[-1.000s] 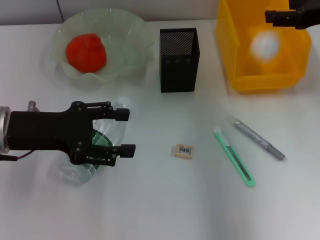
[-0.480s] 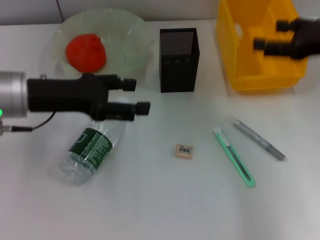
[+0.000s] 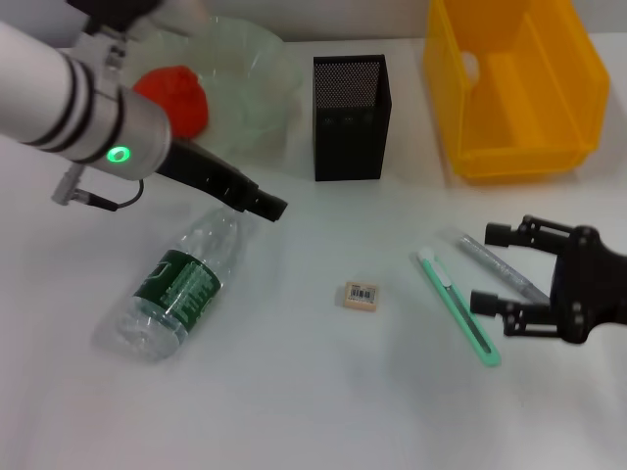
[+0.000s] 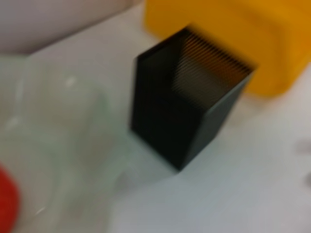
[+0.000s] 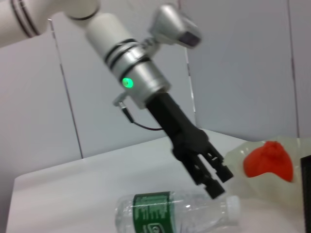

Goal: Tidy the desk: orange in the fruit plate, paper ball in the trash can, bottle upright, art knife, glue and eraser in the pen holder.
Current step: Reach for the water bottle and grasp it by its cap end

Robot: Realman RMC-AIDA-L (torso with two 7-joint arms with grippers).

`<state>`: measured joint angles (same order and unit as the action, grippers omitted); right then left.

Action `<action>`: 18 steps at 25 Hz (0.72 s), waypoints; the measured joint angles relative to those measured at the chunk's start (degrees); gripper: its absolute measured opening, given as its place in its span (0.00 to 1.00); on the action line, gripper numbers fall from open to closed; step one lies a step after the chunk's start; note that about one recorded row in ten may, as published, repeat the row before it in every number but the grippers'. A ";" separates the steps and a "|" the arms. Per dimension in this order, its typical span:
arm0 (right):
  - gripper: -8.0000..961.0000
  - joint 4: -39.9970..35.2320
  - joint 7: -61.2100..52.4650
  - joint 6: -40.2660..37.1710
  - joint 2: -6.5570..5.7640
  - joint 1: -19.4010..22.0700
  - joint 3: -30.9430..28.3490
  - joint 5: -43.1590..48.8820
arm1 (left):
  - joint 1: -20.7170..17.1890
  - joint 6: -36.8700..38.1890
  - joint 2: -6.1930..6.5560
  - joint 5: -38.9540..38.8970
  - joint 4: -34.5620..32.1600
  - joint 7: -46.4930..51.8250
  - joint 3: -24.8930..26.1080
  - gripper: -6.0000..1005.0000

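A clear bottle (image 3: pixel 176 289) with a green label lies on its side at the left; it also shows in the right wrist view (image 5: pixel 170 213). My left gripper (image 3: pixel 269 206) hovers open just above its cap end (image 5: pixel 221 182). The orange (image 3: pixel 178 93) rests in the pale green fruit plate (image 3: pixel 250 69). On the right, the open right gripper (image 3: pixel 488 268) straddles the grey glue stick (image 3: pixel 502 269), with the green art knife (image 3: pixel 458 305) beside it. The eraser (image 3: pixel 361 296) lies at mid-table. The black mesh pen holder (image 3: pixel 351 117) stands behind it (image 4: pixel 184 107). The paper ball is in the yellow bin.
A yellow bin (image 3: pixel 514 88) stands at the back right, next to the pen holder. The thick left arm (image 3: pixel 69 98) crosses over the plate's near side. White tabletop (image 3: pixel 313 401) runs along the front.
The left gripper came down over the bottle and turned, the arm swinging back. The right gripper left the yellow bin and came down over the glue. The falling paper ball has landed in the bin.
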<state>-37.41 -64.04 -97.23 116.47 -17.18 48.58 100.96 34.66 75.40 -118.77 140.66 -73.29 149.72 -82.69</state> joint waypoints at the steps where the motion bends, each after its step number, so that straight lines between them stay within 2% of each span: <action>1: 0.87 2.07 2.03 -0.10 -0.24 -0.12 -0.01 0.00 | 0.00 0.00 0.00 0.00 0.00 0.00 0.00 0.82; 4: 0.87 4.75 4.42 0.48 -0.31 -0.18 -0.03 -0.06 | 1.81 -3.47 -0.18 7.28 0.90 8.06 -6.40 0.81; 7: 0.87 5.22 4.71 0.75 -0.11 -0.01 -0.04 -0.29 | 2.14 -4.25 -0.23 8.47 1.19 9.75 -7.80 0.81; 9: 0.87 5.27 4.77 0.75 -0.03 -0.06 -0.06 -0.32 | 2.80 -6.10 -0.34 11.39 2.30 13.01 -10.52 0.81; 11: 0.87 5.34 4.84 0.87 0.06 -0.16 -0.07 -0.32 | 3.05 -6.58 -0.35 11.92 2.76 13.61 -11.05 0.81; 18: 0.87 5.55 4.95 1.39 0.24 -0.31 -0.08 -0.31 | 6.26 -10.92 -0.41 13.09 10.95 14.82 -13.00 0.80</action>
<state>-31.86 -59.08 -95.84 116.71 -17.49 48.51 100.66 40.92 64.49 -119.18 153.74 -62.33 164.54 -95.70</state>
